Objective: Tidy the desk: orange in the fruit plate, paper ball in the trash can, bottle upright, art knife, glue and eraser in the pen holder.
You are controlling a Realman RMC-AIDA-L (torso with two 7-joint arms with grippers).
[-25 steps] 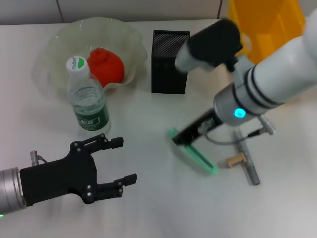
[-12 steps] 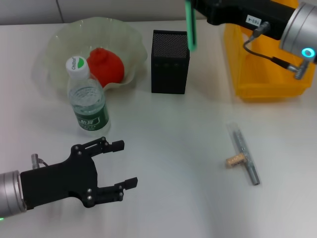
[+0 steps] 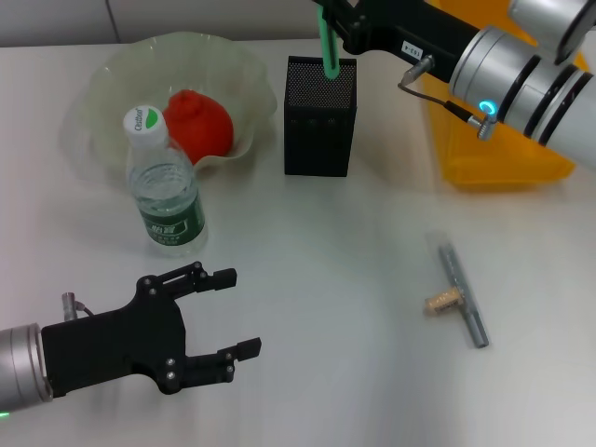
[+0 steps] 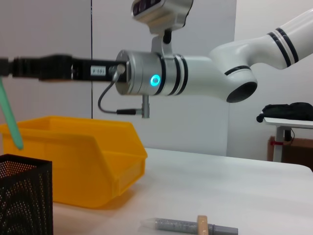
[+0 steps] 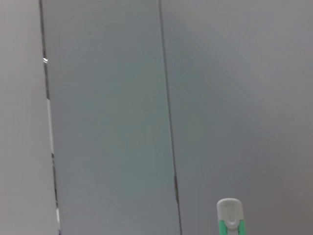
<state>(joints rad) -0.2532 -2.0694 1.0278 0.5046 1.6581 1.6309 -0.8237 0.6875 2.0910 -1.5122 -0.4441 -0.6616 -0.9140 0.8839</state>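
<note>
Art knife [image 3: 328, 48] now over pen holder [image 3: 318, 116]

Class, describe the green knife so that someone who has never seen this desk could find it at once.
Find the black mesh pen holder standing at the back of the desk, between the fruit plate and the yellow bin. Just above its open top, the right claw holds a thin green knife almost upright. It is the only green stick-shaped thing; the grey stick lies flat on the desk.

White table [image 3: 326, 279] bears bottle [image 3: 168, 186], plate [image 3: 112, 74], holder [image 3: 319, 116], bin [image 3: 503, 140], glue [image 3: 463, 293].
</note>
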